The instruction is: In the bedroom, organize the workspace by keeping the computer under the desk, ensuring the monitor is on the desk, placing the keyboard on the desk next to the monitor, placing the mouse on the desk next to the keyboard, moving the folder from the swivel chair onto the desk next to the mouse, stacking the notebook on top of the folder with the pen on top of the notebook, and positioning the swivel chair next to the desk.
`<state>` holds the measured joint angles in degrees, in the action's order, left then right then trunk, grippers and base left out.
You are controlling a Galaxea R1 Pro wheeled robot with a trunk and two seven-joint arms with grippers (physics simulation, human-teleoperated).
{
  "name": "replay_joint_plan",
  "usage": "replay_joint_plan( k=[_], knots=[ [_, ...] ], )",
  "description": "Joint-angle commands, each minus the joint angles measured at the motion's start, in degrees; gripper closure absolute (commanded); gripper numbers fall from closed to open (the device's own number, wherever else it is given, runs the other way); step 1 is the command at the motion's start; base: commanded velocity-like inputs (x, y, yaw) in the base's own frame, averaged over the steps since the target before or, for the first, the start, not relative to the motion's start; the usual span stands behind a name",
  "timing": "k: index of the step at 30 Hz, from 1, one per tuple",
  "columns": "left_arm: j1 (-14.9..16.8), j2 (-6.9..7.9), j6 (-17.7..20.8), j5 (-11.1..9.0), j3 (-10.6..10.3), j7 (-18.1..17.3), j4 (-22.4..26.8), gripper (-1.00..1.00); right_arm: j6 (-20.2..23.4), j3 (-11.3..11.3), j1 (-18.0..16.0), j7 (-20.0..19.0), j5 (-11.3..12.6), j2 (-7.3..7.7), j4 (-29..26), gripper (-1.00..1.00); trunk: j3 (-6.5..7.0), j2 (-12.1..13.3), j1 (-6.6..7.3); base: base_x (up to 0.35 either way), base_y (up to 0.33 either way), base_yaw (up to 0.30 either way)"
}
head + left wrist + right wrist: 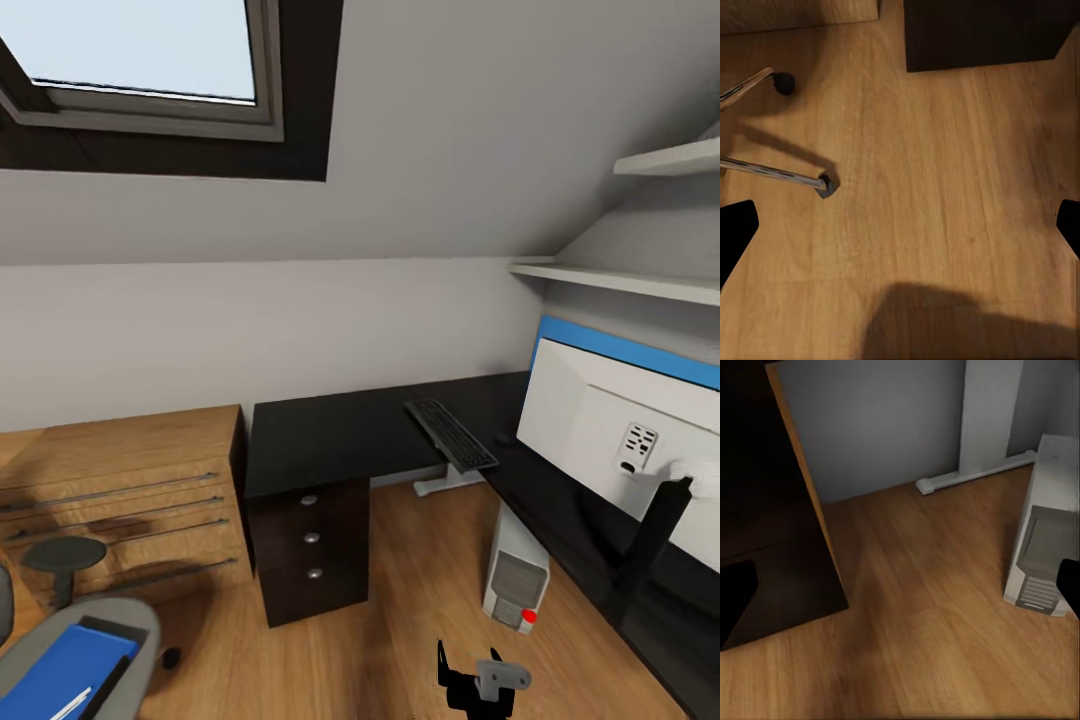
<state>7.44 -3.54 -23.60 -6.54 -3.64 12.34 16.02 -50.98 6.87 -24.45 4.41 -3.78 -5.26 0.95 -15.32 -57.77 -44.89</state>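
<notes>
Task status, judged from the present layout:

- The computer (515, 582) stands on the floor under the right wing of the tabletop (330, 435). This item appears done.
- The monitor (620, 440) stands on the right wing of the tabletop, white back toward the camera. Done.
- The keyboard (451, 434) lies on the tabletop near the inner corner, overhanging the front edge, beside the monitor. Likely done.
- A small dark shape just beyond the keyboard's far side may be the mouse; too small to confirm.
- The folder (62, 670) lies on the seat of the swivel chair (130, 625), with a thin white pen (70, 705) on top of it. Notebook placement cannot be determined. Moving folder, notebook and pen, and positioning the chair, remain.

Containers: the black drawer unit (312, 545) under the tabletop's left end and the wooden dresser (120, 500) beside it have all drawers closed; contents hidden.

Left gripper (900, 225): fingers spread wide, holding nothing, over bare floor near the chair base. Right gripper (900, 600): fingers spread wide, holding nothing, facing the computer.
</notes>
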Motion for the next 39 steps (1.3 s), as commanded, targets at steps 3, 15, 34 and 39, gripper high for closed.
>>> replay_joint_plan(
  k=[3,15,34,39],
  knots=[
    [0.03,0.02,-0.21,-0.58,-0.41,0.22,-0.02,-1.00,-0.17,0.21,-0.07,0.34,-0.43,-0.02,0.10,-1.00,0.23,1.17,0.66,0.000,0.000,-0.170],
    [0.03,0.05,-0.14,-0.58,-0.43,0.23,-0.02,-1.00,-0.67,0.18,4.31,0.50,-0.45,1.47,0.10,-1.00,1.46,5.98,3.30,0.000,0.000,-0.183],
    [0.03,0.11,-0.16,-0.65,-0.40,0.23,-0.02,-1.00,-9.02,0.22,15.01,0.65,-0.30,7.77,0.13,-1.00,3.58,13.60,7.47,0.000,0.000,-0.208],
    [0.03,0.11,-0.21,-0.65,-0.40,0.23,-0.02,-1.00,-9.02,0.24,15.56,0.61,-0.23,9.26,0.18,-1.00,3.30,13.60,7.47,0.000,0.000,-0.237]
  ],
)
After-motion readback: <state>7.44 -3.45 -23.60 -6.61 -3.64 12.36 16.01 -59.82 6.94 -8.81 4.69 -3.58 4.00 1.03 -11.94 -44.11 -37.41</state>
